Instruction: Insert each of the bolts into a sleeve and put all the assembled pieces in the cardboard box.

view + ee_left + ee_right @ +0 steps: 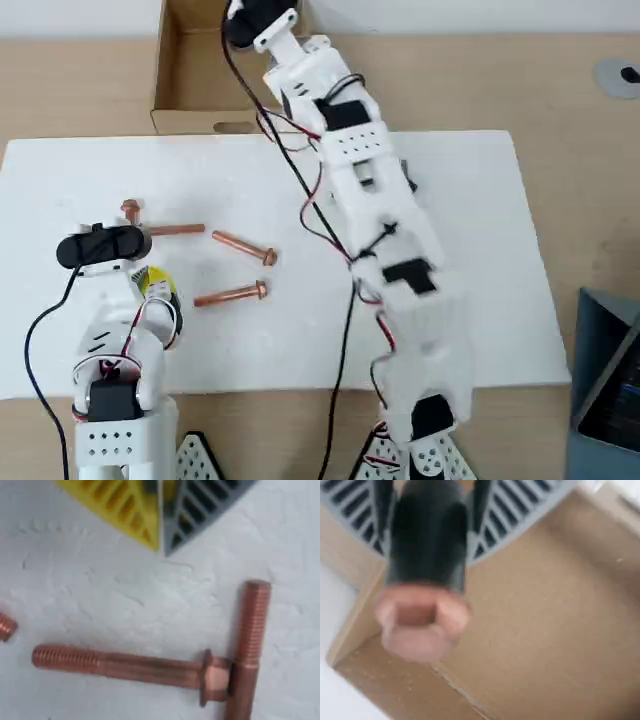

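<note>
Nearest the arms' bases, the left gripper [162, 542] hangs low over a white foam mat [470, 250]. Its yellow and grey jaws are pressed tip to tip with nothing between them. Just past the tips lie two loose copper bolts. The first bolt [125, 666] lies flat, its hexagonal head touching the shaft of a second bolt [248, 640] set crosswise to it. Farther along the mat, a third bolt [243, 247] and a fourth bolt [230, 294] lie near each other without touching.

Beyond the mat, toward the far side of the table [560, 90], the cardboard box [195, 122] stands open. The right arm stretches across the mat to it. The right gripper [431, 555] hangs above the box floor, clamped around a black sleeve [427, 520]. A bolt sits inside the sleeve, and its copper head [422, 620] sticks out of the end that points at the floor.

The step in hand appears to be setting this assembled piece down in the box. To do it well, the gripper should probably come lower and stay over the middle of the floor, clear of the walls. Then the jaws should part gently, because a long drop could shake the bolt out of the sleeve.

What shows of the box floor is plain cardboard, and the arm hides the rest.
</note>
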`<act>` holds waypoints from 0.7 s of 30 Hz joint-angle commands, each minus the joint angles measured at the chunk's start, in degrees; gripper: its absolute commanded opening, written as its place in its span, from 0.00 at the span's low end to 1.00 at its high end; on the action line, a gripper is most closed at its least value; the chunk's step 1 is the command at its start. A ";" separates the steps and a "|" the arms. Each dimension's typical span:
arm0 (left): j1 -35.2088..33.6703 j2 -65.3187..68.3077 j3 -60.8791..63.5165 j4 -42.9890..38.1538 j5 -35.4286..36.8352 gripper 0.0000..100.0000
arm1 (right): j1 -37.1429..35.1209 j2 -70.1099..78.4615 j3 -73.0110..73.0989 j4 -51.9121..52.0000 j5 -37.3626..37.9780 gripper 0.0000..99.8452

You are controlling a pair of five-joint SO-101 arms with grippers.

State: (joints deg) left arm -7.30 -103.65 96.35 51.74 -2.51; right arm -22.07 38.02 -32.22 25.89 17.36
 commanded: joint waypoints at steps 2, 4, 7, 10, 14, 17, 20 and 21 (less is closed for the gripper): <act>0.00 -0.48 0.44 0.18 -0.18 0.00 | 0.40 9.63 -18.95 -1.41 4.13 0.01; 0.00 -0.48 0.44 0.18 -0.18 0.00 | 0.40 13.76 -24.04 0.26 5.54 0.01; 0.00 -0.48 0.44 0.18 -0.18 0.00 | 0.40 18.68 -31.52 5.27 5.54 0.03; 0.00 -0.48 0.44 0.18 -0.18 0.00 | 0.40 22.55 -37.67 9.58 5.45 0.10; 0.00 -0.48 0.44 0.18 -0.18 0.00 | 0.40 26.24 -44.53 14.15 5.45 0.13; 0.00 -0.48 0.44 0.18 -0.18 0.00 | 0.40 28.09 -48.13 16.62 5.45 0.13; 0.00 -0.48 0.44 0.18 -0.18 0.00 | 0.40 29.05 -51.30 19.08 5.45 0.13; 0.00 -0.48 0.44 0.18 -0.18 0.00 | 0.40 29.14 -52.18 20.13 5.45 0.13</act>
State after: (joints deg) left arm -7.30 -103.65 96.35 51.74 -2.51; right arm -22.07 67.82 -79.25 44.18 22.55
